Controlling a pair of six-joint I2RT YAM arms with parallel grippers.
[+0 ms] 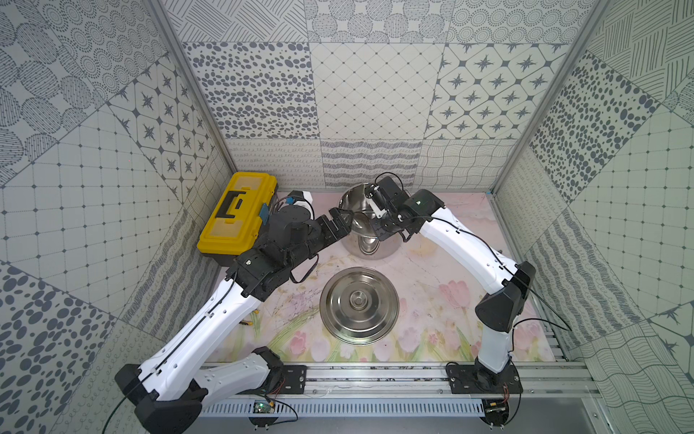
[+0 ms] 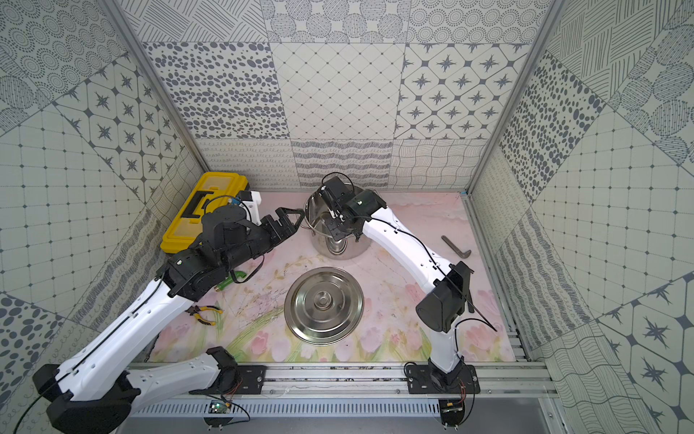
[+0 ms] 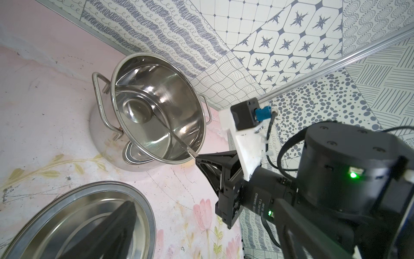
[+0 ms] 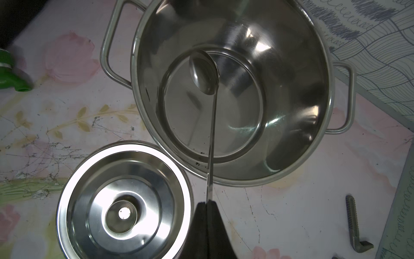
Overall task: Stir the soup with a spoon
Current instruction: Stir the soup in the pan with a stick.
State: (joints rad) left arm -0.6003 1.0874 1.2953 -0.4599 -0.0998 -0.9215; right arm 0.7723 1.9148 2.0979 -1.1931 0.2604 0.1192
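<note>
Here, the spoon (image 4: 202,71) is being gripped at the end of its long handle by the right tool (image 4: 208,203), whose jaws are being pressed shut on the thin steel; the spoon's round bowl is being held low inside the pot (image 4: 291,89), by the edge of the pot's floor, and the handle is being leaned up across the near rim; whether the bowl is touching the floor cannot be told; the pot is being borne, uncovered, by the flowered surface (image 1: 432,263) near the back wall, and its lid (image 1: 358,304) is being borne by the same surface in front of the pot; the left tool (image 2: 294,223) is being held wide open just beside the pot's left side, with nothing being grasped between its jaws; a yellow toolbox (image 1: 225,233) is being shown at the back left corner, pliers (image 2: 198,312) beside the left arm, and a grey angled key (image 2: 454,247) to the pot's right, well apart from it.
</note>
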